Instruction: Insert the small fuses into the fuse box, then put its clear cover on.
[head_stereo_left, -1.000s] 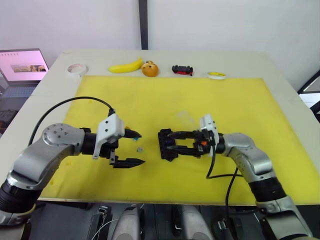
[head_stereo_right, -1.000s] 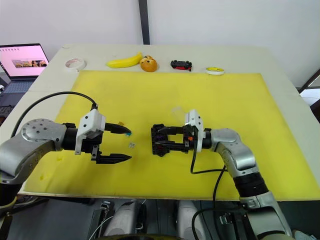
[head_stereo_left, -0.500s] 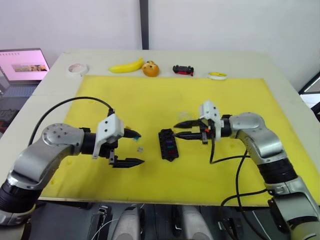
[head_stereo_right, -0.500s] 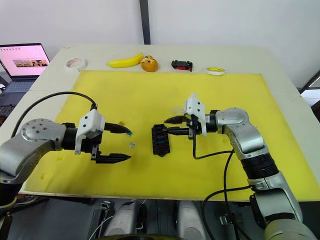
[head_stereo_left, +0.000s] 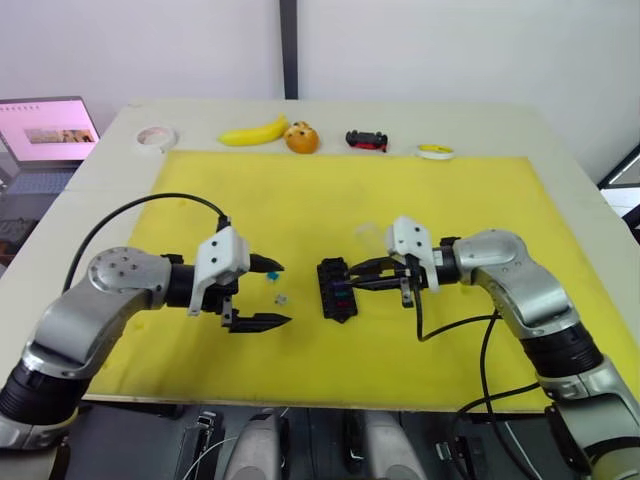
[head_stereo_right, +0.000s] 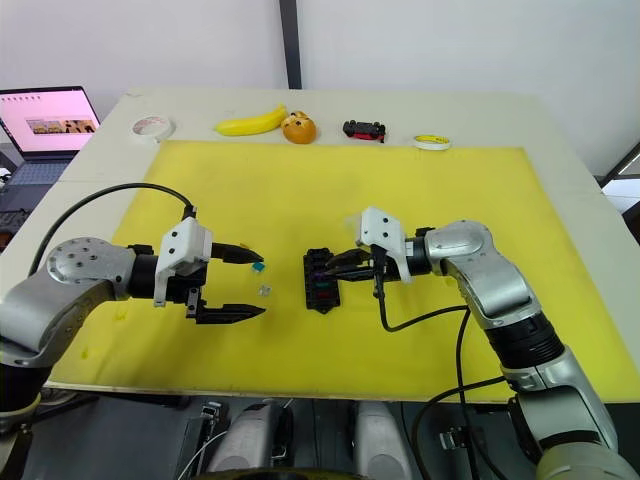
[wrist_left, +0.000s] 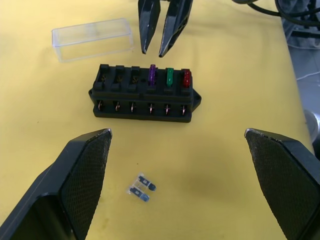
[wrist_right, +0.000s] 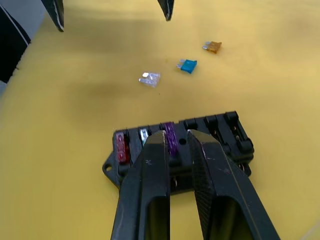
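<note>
- Fuse box (wrist_left: 145, 93) lies near the middle of the yellow mat (head_stereo_left: 300, 190), between the two grippers; a purple fuse (wrist_left: 152, 75), a green fuse (wrist_left: 169, 76) and a red fuse (wrist_left: 185, 78) stand in three neighbouring slots at one end, and the other three slots are bare.
- Left gripper (head_stereo_left: 266, 293) reaches in from the left with its forearm low over the mat, fingers spread wide and pointing toward the box, nothing between them.
- Three loose fuses lie on the mat between that gripper and the box: a grey-white fuse (wrist_right: 149, 78), a teal fuse (wrist_right: 187, 65) and a brown fuse (wrist_right: 212, 47). The head views show them as mere specks, and the upper finger half covers the teal one there.
- Clear cover (wrist_left: 92, 39) lies on the mat just beyond the box, apart from it; in the head views it is a faint glint.
- Right gripper (wrist_right: 176, 137) comes in from the right with the elbow bent, its fingers nearly pressed together, holding nothing, tips over the filled end of the box. Whether they touch it I cannot tell.
</note>
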